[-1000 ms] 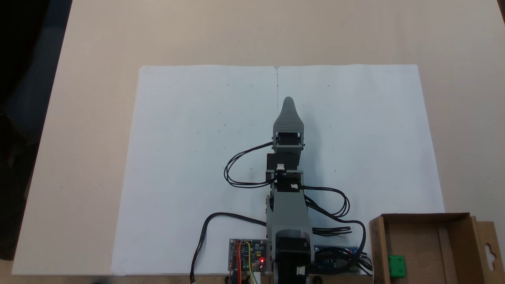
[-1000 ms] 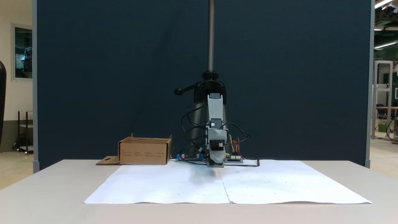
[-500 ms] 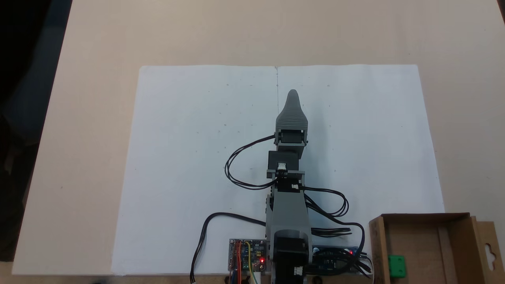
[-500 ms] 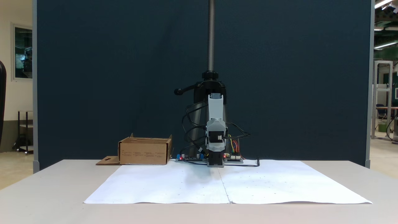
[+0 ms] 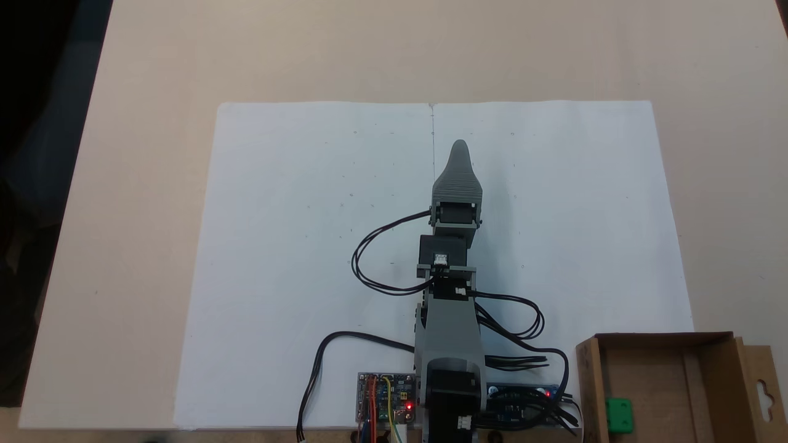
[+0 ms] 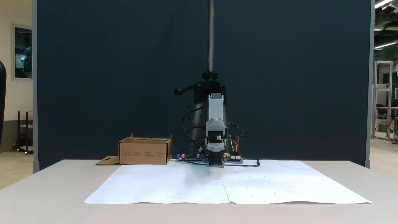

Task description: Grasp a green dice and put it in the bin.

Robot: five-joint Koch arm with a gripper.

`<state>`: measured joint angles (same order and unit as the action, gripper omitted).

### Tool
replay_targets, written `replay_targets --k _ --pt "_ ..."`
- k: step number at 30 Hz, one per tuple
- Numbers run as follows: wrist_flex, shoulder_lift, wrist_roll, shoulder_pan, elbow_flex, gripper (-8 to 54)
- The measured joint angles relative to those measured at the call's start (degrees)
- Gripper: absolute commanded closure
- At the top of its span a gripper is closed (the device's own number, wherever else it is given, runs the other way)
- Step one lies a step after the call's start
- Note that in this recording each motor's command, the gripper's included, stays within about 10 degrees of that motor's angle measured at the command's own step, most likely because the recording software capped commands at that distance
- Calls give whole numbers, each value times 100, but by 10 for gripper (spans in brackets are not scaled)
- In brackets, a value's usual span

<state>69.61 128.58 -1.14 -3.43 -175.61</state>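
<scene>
The green dice (image 5: 618,414) lies inside the bin (image 5: 588,381), against its left wall, at the bottom right of the top-down fixed view. In the front fixed view the bin (image 6: 144,152) stands to the left of the arm's base, and the dice is hidden behind its wall. My gripper (image 5: 459,147) points out over the middle of the white paper, far from the bin. Only its grey upper finger shows from above. From the front the gripper (image 6: 216,161) hangs low over the paper, its jaws stacked one above the other, with nothing seen in them.
White paper (image 5: 295,246) covers the middle of the tan table (image 5: 135,184). Circuit boards (image 5: 385,399) and black cables (image 5: 369,264) sit beside the arm's base. A black stand with a pole (image 6: 211,46) rises behind the arm. The bin's side flap (image 5: 763,387) lies at the right.
The gripper reached a little farther out over the paper and rolled from a tilt to straight. In the last half second it barely moved. Dice and bin stayed put.
</scene>
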Motion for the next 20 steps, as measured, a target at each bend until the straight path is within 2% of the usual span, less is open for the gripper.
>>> replay_targets --k 20 --pt "404 0 0 97 0 1"
